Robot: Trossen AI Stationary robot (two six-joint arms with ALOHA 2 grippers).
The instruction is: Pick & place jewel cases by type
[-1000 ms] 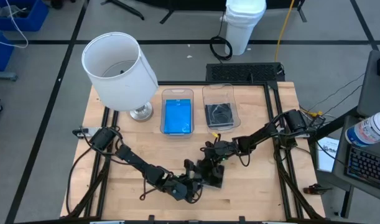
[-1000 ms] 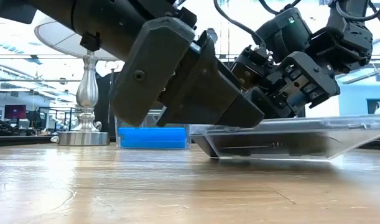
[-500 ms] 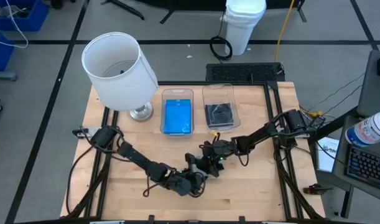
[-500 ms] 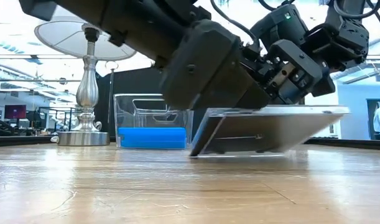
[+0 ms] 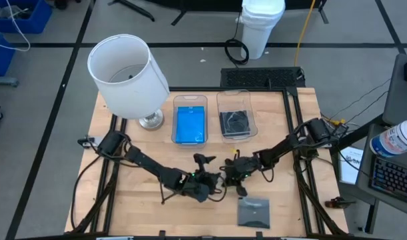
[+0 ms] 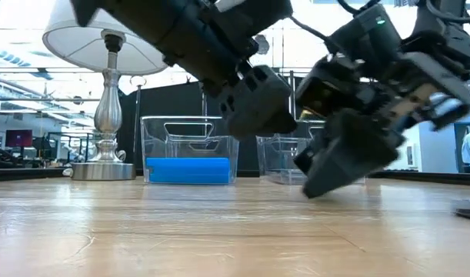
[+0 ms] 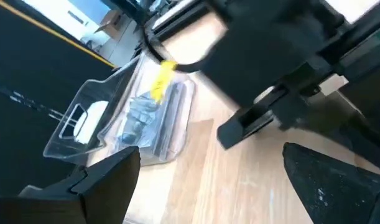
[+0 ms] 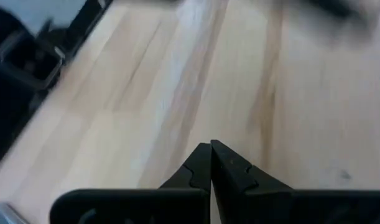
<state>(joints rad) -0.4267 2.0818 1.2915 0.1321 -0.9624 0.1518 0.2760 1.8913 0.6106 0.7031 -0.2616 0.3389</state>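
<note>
Here we are seeing the left tool [image 5: 204, 175] standing wide with nothing in it, just beside the right tool [image 5: 234, 175], whose fingers [image 8: 209, 163] are pressing together empty, low over the pale wooden worktop [image 5: 143, 200]. A flat clear jewel case with dark grey insides [image 5: 254, 213] is lying near the front edge, apart from both tools.

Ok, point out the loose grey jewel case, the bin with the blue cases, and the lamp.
grey jewel case [image 5: 254, 213], high view, middle of its flat face.
blue-case bin [image 5: 190, 102], high view, its far rim.
lamp [image 5: 126, 75], high view, side of its white shade.
</note>
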